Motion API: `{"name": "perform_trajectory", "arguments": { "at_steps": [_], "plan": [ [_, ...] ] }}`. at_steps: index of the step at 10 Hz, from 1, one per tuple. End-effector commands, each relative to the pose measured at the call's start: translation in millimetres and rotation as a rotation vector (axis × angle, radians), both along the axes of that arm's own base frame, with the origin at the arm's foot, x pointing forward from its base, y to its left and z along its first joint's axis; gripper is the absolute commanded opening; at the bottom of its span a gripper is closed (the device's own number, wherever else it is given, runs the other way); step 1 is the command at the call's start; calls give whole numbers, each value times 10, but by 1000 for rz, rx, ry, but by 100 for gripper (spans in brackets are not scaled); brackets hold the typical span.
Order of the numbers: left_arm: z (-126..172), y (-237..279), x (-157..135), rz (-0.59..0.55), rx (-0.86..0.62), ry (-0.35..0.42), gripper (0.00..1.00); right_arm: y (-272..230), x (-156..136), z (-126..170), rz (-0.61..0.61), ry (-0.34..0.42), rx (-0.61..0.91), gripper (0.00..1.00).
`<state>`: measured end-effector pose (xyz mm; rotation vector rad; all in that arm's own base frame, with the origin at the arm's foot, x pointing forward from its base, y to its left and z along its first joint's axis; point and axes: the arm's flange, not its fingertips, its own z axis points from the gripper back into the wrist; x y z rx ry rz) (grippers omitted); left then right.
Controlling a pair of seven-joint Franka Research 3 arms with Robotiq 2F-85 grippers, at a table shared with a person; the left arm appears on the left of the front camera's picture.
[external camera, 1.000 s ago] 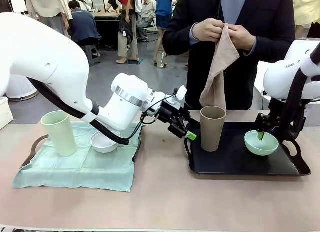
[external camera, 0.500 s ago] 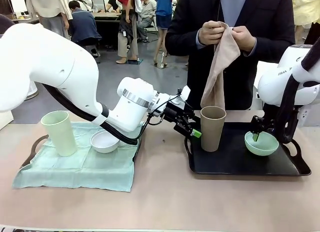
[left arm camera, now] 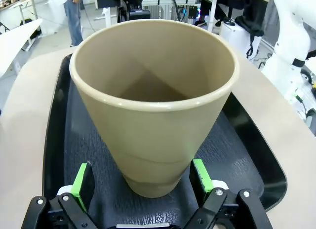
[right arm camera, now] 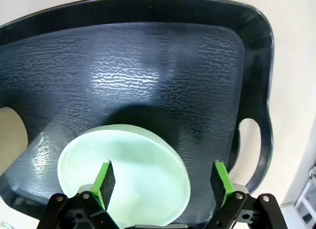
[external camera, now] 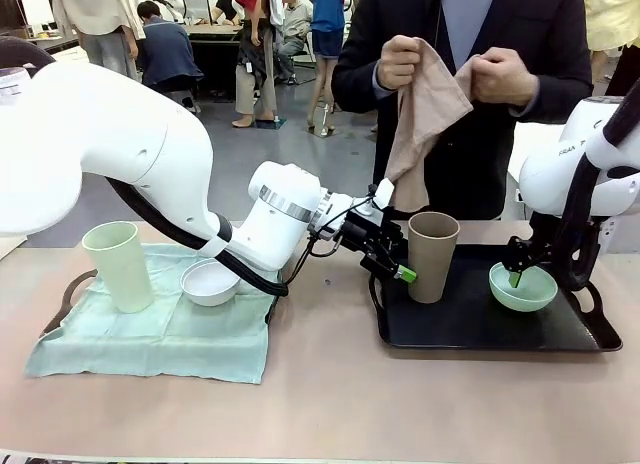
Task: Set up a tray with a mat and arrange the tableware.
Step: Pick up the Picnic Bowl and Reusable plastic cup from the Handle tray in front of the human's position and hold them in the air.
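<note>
Left hand point(external camera: 408, 274), advanced since a second ago, now straddles the tan-brown cup point(external camera: 432, 255) on the black tray point(external camera: 470, 329), wide open, ungripped; right of the cup, right hand point(external camera: 516, 278), also open and empty, over the mint green bowl point(external camera: 523, 287); lifting looks next.

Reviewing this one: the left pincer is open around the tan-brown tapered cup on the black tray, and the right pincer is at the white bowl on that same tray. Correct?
Not quite. The bowl at the right pincer is the mint green round bowl, as the right wrist view shows. The rest holds: the left pincer is open around the tan-brown tapered cup on the black tray.
</note>
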<state>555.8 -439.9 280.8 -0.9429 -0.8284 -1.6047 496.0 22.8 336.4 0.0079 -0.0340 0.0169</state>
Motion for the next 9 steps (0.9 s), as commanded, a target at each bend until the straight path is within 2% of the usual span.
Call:
{"name": "perform_trajectory", "arguments": {
  "at_steps": [1,6,9],
  "plan": [
    [9,-72,32,-5,-7,-9,100,-110,-48,-111,-5,-29,48,100],
    [-60,-258,84,-26,-21,-36,100,-157,-2,-172,-14,-30,65,100],
    [-167,-411,76,-50,-24,4,100,-166,11,-213,-10,-22,73,100]
  ]
}}
